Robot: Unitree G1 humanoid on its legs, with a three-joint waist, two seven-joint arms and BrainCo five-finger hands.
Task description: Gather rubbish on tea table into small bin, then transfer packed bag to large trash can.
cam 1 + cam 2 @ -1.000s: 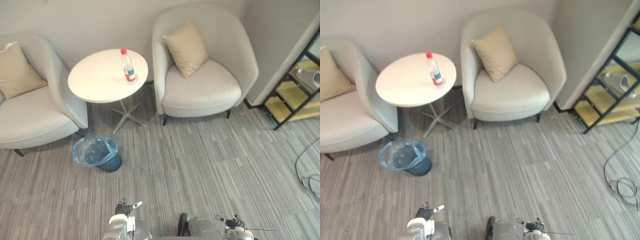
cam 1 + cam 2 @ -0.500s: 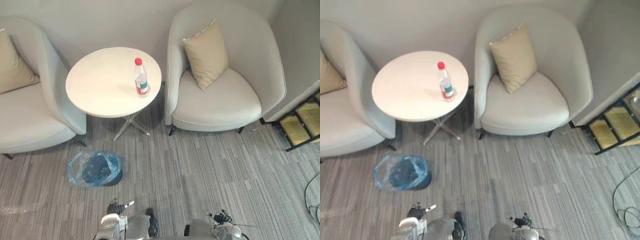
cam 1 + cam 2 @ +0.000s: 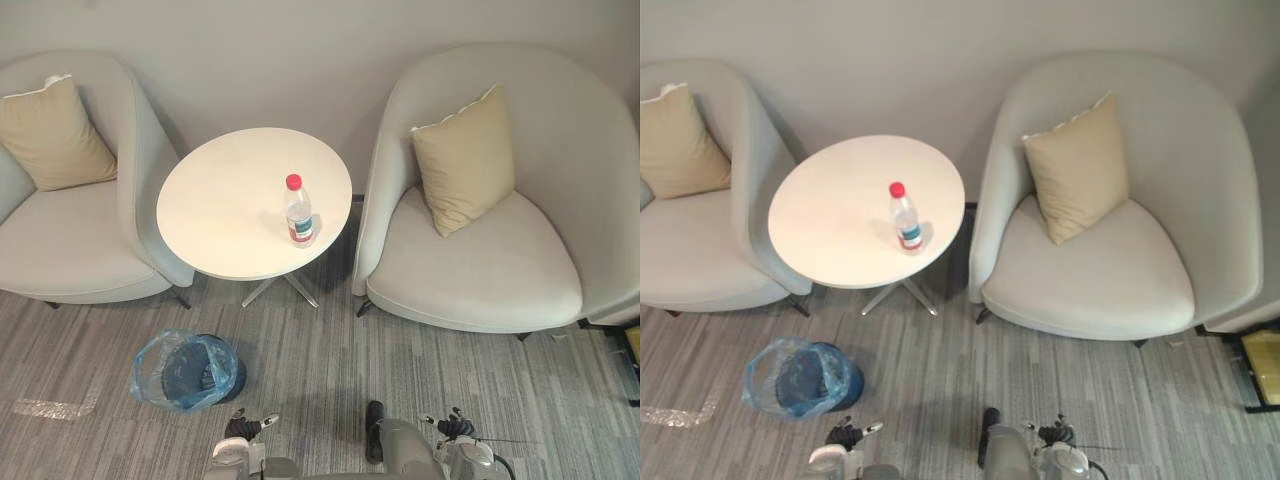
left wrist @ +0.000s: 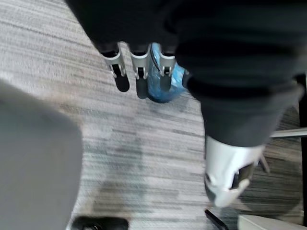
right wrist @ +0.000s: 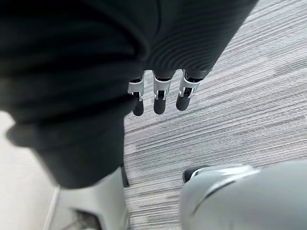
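Observation:
A clear plastic bottle (image 3: 299,211) with a red cap stands upright near the right side of the round white tea table (image 3: 225,215). On the carpet in front of the table sits the small dark bin (image 3: 190,372), lined with a blue bag; the same bag (image 4: 171,82) shows beyond my left hand. My left hand (image 4: 140,76) hangs low over the carpet, fingers straight and holding nothing. My right hand (image 5: 159,97) hangs the same way over bare carpet, open and holding nothing. Both hands are well short of the table and the bottle.
A light grey armchair (image 3: 75,240) with a beige cushion (image 3: 55,135) flanks the table's left. A second armchair (image 3: 490,265) with a cushion (image 3: 465,165) stands close on its right. A strip of tape (image 3: 45,407) lies on the carpet. A black shelf (image 3: 1262,365) is at the right edge.
The whole picture has shifted, so the camera has moved: table and chairs now look nearer and more central. The bottle and bin keep their places; both hanging hands have moved along with me.

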